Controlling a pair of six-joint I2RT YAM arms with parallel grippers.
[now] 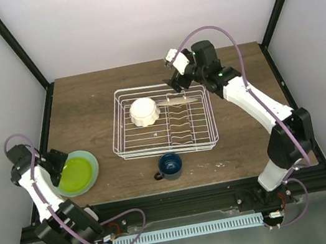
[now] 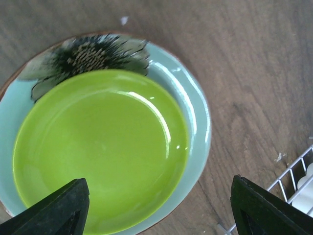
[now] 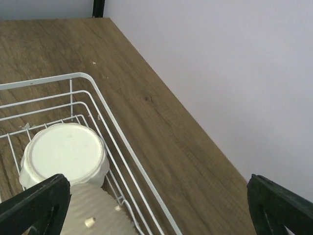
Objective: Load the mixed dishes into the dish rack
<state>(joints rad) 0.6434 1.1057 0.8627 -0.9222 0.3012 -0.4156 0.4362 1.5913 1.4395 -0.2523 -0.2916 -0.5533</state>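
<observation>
The white wire dish rack (image 1: 197, 130) stands mid-table. A cream scalloped bowl (image 1: 144, 112) lies upside down in its left part. The flat cream plate (image 1: 178, 101) stands on edge along its far side. The dark blue mug (image 1: 170, 165) stands on the table just in front of the rack. The lime-green dish (image 1: 74, 175) lies in the mint-green plate (image 1: 92, 162) at the left. My left gripper (image 1: 58, 164) is open and empty above the dish (image 2: 98, 147) and the plate's rim (image 2: 195, 112). My right gripper (image 1: 175, 85) is open and empty above the rack's far edge, near the bowl (image 3: 63, 152) and the cream plate (image 3: 93, 210).
A black frame and pale walls enclose the wooden table (image 1: 84, 104). The rack's corner wires (image 2: 293, 176) show at the right of the left wrist view. The rack's rim (image 3: 112, 137) runs under my right gripper, with the back wall (image 3: 220, 58) close behind.
</observation>
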